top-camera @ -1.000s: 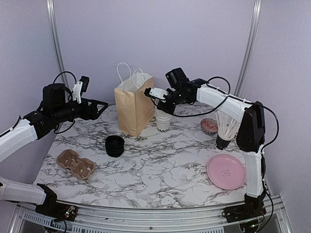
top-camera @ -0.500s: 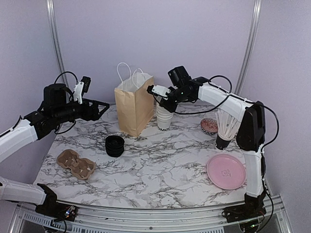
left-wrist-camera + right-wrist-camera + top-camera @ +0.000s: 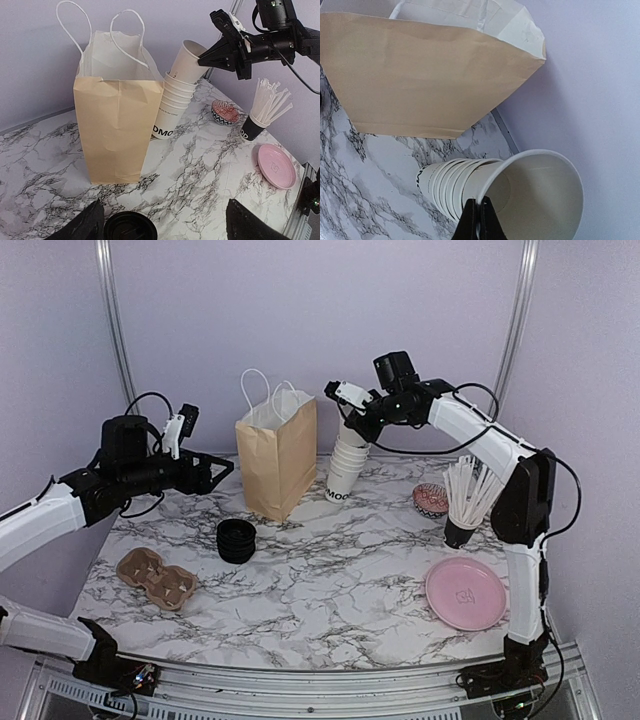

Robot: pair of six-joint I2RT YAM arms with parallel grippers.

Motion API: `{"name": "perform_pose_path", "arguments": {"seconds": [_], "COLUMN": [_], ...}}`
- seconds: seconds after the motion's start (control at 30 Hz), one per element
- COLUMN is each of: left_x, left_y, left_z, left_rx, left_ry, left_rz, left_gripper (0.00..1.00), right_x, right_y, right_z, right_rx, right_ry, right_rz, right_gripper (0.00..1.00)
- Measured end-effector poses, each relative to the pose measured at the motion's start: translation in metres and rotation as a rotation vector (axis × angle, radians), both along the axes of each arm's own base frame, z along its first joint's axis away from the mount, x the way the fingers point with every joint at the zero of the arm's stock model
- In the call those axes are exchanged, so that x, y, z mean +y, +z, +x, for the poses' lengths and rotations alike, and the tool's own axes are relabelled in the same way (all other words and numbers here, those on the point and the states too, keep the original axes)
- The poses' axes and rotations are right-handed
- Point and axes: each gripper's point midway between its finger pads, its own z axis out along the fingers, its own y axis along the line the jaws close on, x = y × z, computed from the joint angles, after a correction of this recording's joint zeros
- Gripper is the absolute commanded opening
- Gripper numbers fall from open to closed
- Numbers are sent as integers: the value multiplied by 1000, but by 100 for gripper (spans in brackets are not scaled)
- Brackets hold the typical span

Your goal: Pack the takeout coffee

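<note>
Your left arm (image 3: 40, 520) comes in low from the left, forearm near level, wrist aimed toward the middle of the workspace. Your left gripper (image 3: 222, 475) is spread wide, its fingers (image 3: 85, 225) well apart at the bottom corners of the wrist view. Your right arm (image 3: 470, 430) stands tall off its base, elbow high, forearm stretched left along the far side; the right gripper (image 3: 357, 425) is held up, tips angled down-left, pinched tight on the rim of a lidless white cup (image 3: 535, 195).
</note>
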Motion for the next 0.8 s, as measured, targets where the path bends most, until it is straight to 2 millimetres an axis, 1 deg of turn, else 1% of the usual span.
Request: {"name": "perform_pose_path", "arguments": {"seconds": [0.2,0.4,0.63,0.67,0.73,0.8], "left_x": [-3,-4,-6,-6,-7,-6], "left_y": [-5,-9,-12,-13,-15,-16], "left_z": [0,2,2,2,2,3], "left_rx": [13,22,27,30,37,42], "left_ry": [-10,-11,-16,-17,-18,-10], "left_rz": [4,8,15,16,20,22], "left_gripper": [84,84,84,84,90,94], "right_x": [7,10,11,11,12,11], "right_y": [-1,9,12,12,14,18], "right_z": [-8,-18,-21,-22,-24,-29], "right_rx": [30,44,51,51,52,55], "right_ry": [38,63,75,77,83,88], "right_rz": [24,60,72,73,76,75], "right_gripper": [0,0,0,0,0,0]}}
